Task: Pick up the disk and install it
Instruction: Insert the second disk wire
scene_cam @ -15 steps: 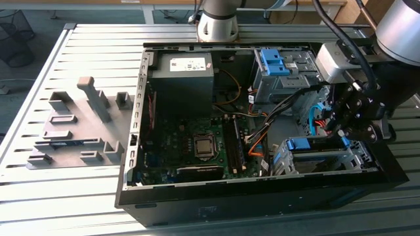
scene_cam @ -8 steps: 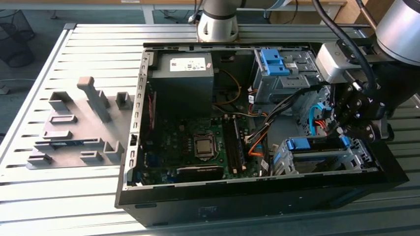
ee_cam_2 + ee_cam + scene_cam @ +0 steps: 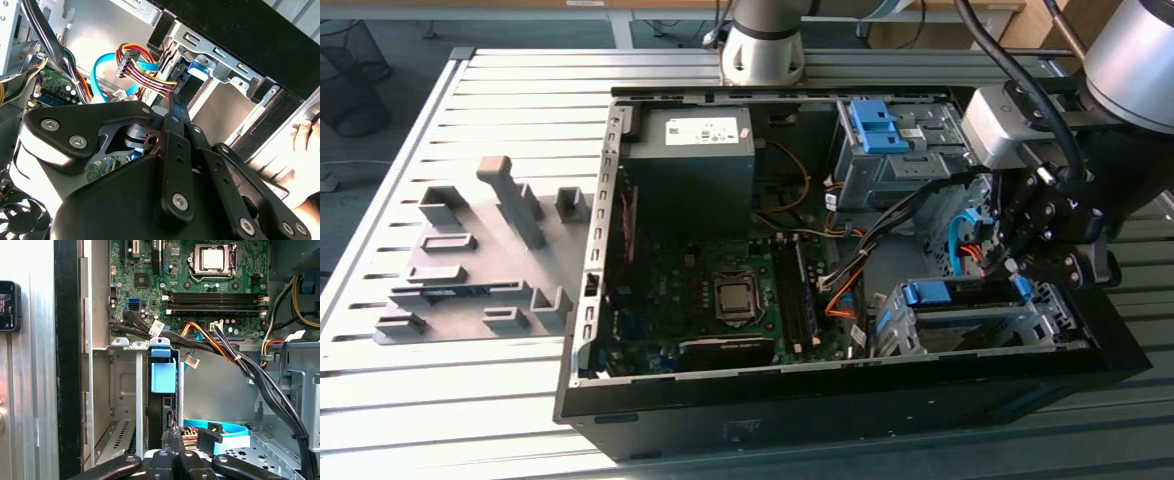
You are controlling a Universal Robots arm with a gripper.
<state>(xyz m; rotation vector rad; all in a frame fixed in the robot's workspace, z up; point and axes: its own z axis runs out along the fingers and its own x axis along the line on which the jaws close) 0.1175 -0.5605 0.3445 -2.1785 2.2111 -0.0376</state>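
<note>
We find the disk [image 3: 963,305] seated in the metal drive cage [image 3: 907,330] at the front corner of the open computer case [image 3: 607,250], on the exterior view's right. In that view its blue carrier frame runs across the top of the cage. In the first wrist view the disk [image 3: 163,390] stands edge-on in the cage [image 3: 122,390], with its blue tab at the top (the silver body is mostly hidden by the cage walls). In the second wrist view a bit of blue frame [image 3: 199,67] peeks out beside the cage [image 3: 220,65].

The gripper [image 3: 1017,262] hangs just above and beside the disk in the exterior view. In the second wrist view its black linkages [image 3: 175,150] crowd the foreground, and the fingers look drawn together near the disk's edge, but we cannot tell whether they pinch it.

The exterior view alone gives us the whole case: the grey power supply [image 3: 694,150] at the rear, the motherboard [image 3: 720,290] on the floor, a second blue latch [image 3: 874,125] on the upper bay. Left of the case, grey fixture blocks [image 3: 480,260] sit on the slatted table [image 3: 400,200].

The wrist views add the cabling: a bundle of coloured wires [image 3: 142,62], a flat blue cable [image 3: 102,75], and a person's hand [image 3: 306,150] beyond the case's outer edge.
</note>
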